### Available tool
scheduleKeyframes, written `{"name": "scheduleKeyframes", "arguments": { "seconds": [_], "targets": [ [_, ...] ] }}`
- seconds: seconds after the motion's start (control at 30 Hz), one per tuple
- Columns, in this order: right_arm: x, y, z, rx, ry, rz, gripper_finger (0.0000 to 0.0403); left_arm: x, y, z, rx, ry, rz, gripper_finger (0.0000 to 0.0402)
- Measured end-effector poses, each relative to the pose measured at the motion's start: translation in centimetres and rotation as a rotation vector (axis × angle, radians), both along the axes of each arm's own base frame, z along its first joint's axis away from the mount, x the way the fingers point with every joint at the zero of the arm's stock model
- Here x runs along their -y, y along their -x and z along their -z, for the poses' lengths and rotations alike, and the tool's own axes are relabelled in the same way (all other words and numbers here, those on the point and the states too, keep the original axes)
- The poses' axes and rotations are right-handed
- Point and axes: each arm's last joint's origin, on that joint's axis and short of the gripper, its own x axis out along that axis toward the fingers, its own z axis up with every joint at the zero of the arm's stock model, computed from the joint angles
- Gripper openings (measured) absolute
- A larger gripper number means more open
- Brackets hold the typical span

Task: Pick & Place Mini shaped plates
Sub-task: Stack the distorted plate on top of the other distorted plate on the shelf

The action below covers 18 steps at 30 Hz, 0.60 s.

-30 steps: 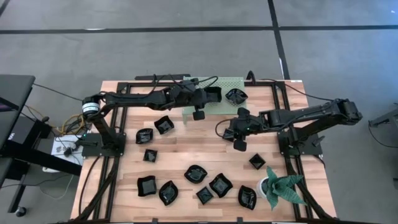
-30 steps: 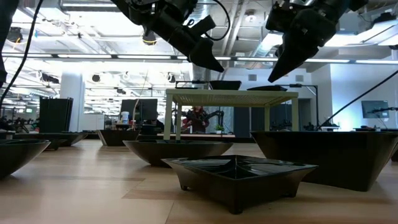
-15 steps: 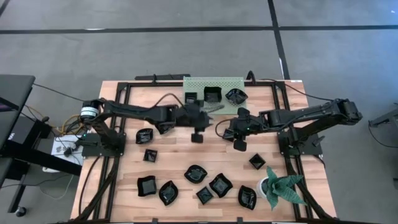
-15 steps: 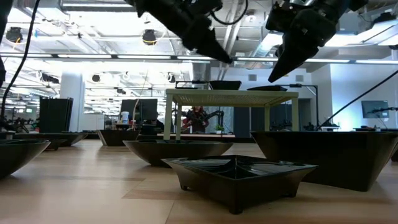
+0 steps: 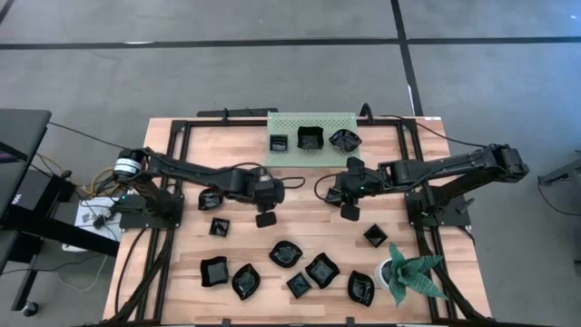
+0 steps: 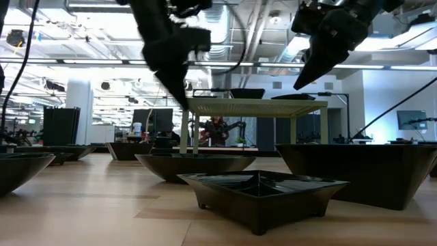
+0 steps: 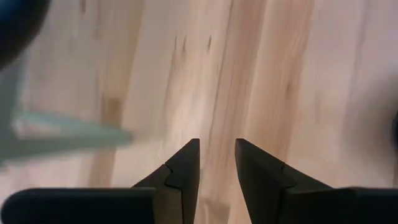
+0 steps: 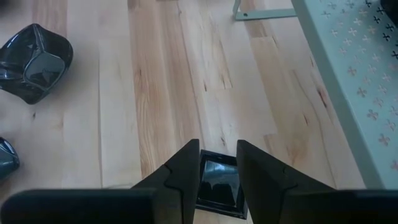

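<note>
Near edge: loose mini shaped plates [image 5: 285, 253] scattered across the table [image 5: 309, 227], a few more mid-left, one by the plant [image 5: 413, 272] at the near right.

Mid-table, L side: left gripper [image 5: 265, 218] hangs over bare wood, fingers [image 7: 185, 168] a narrow gap apart, nothing between them.

R side: right gripper [image 5: 349, 212] is part open above a small square plate [image 8: 217, 184] on the wood, short of the rack.

Far edge: green perforated rack [image 5: 312, 123] w/ three plates on it.

Risks, my read: grip could end up on just the plate's rim, prob. thin, so a glossy dish could slip en route. Rack space is tight; setting down could knock a neighbour off. Both arms are near the centre, so a crossing path could clip.
</note>
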Motion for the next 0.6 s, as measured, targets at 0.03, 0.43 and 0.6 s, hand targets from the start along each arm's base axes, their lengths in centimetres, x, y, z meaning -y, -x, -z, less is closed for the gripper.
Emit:
{"name": "scheduleKeyframes", "arguments": {
  "seconds": [0.03, 0.43, 0.6],
  "targets": [
    [0.0, 0.0, 0.0, 0.001, 0.000, 0.000, 0.0102, 0.0, 0.3, 0.6, -0.015, 0.010, -0.022, 0.0104],
    [0.0, -0.1, -0.1, 0.008, 0.000, 0.000, 0.0102, -2.1, 4.1, 4.8, -0.108, -0.050, -0.277, 0.0104],
    [0.0, -0.1, -0.1, 0.010, 0.000, 0.000, 0.0102, -3.0, 6.0, 4.0, -0.065, -0.025, -0.361, 0.0104]
  ]
}}
